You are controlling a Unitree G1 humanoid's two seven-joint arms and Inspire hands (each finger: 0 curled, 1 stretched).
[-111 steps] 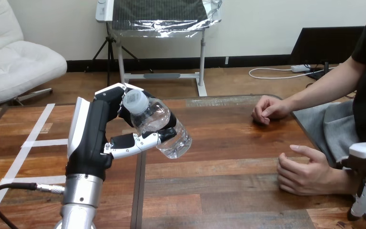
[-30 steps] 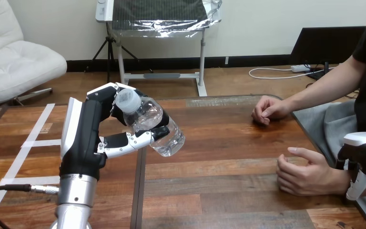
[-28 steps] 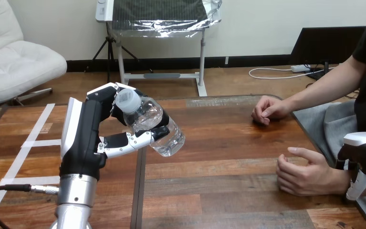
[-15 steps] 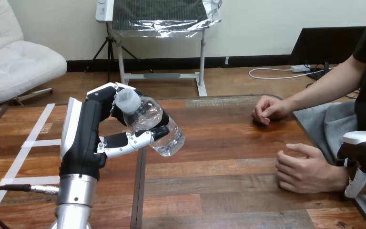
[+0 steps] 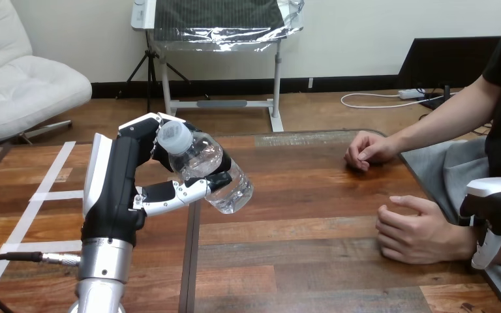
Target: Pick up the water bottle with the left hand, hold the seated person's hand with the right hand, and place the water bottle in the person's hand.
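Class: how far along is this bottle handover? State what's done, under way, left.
Done: the left hand grips the water bottle above the table. Under way: the right hand is by the person's nearer hand; whether it holds is unclear. Left: placing the bottle there.

The head view looks from above the near edge of the wooden table (image 5: 313,195), facing forward and down across its planks to the table's far edge, which lies a little above mid-height. The camera sits close over the table's near left part, where the left hand (image 5: 114,189), curled round the water bottle (image 5: 212,173), looms large. The right hand (image 5: 496,208) enters at the table's right edge.
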